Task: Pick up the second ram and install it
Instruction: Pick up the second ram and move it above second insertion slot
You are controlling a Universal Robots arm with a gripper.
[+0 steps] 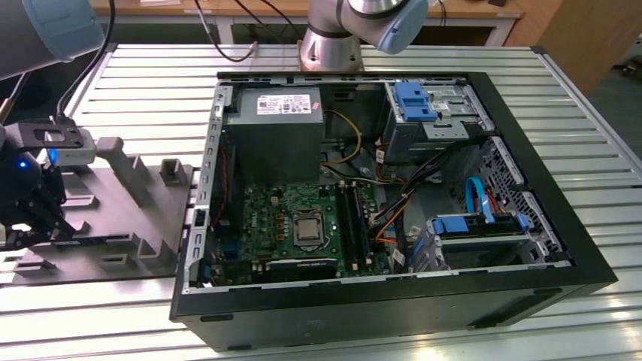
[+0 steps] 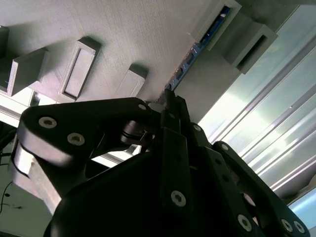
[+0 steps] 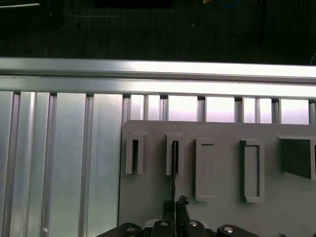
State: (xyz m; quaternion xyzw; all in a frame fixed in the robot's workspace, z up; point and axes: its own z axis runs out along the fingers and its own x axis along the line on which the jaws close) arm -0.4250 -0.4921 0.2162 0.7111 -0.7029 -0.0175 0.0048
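Grey moulded plastic, the fixture tray [image 1: 120, 214] lies on the slatted aluminium desk [image 1: 150, 83], just beside the open black computer case [image 1: 561, 248] on the exterior view's left. The black linkage-fingered end effector [image 1: 35, 218] hangs low over the tray's outer part, well apart from the long black memory slots [image 1: 351, 218] on the green board inside the case.

The long, thin, dark blue-green circuit board that is the second ram [image 2: 190, 55] stands on edge in the tray, still seated in its slotted upright blocks. Its long axis runs straight out from the fingertips across the tray. The end effector [image 2: 168, 101] straddles its near end, and the fingers look clenched on the second ram, one to each flat face.

The second wrist view shows the board's blue edge and chips passing through a far block. The first wrist view shows the stick [image 3: 174, 170] as a mere dark line, centred between the fingers and square to the tray's edge. The exterior view alone places the case.
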